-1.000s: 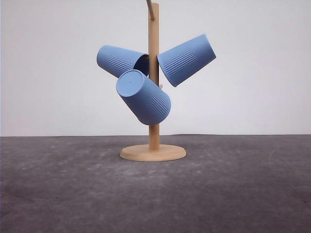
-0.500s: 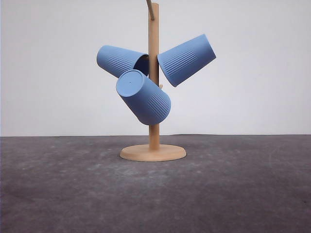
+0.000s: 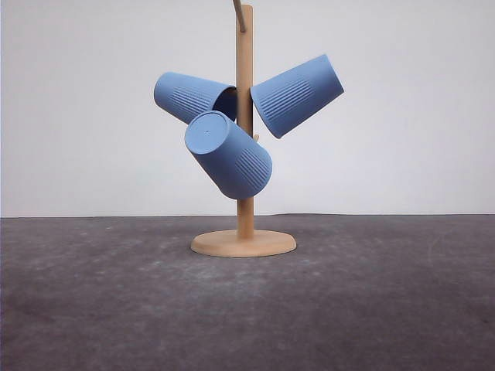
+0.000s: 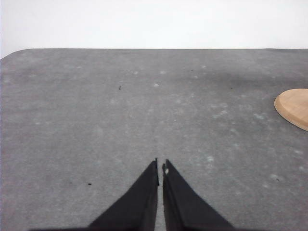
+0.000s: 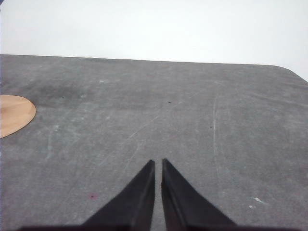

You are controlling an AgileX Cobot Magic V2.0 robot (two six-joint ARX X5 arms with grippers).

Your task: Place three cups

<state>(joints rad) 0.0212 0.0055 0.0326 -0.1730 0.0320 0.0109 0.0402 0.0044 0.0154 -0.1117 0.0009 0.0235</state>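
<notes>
A wooden peg stand rises from a round base on the dark grey table, and its post ends just inside the top edge of the front view, so only the uppermost peg is cut off. All three light-blue cups hang on it, mouths toward the post. The upper left cup tilts with its base out to the left, its rim partly hidden behind the post. The upper right cup slants up to the right, base outermost. The lower front cup points its flat base toward the camera and covers part of the post; the pegs carrying the cups are hidden inside them and cannot be made out. In the left wrist view the left gripper hangs over bare table with its two black fingers nearly together, only a thin slit between the tips and nothing in it; an edge of the base shows at the side of that view. In the right wrist view the right gripper is likewise drawn narrow and empty above the table, well apart from the sliver of base seen there
</notes>
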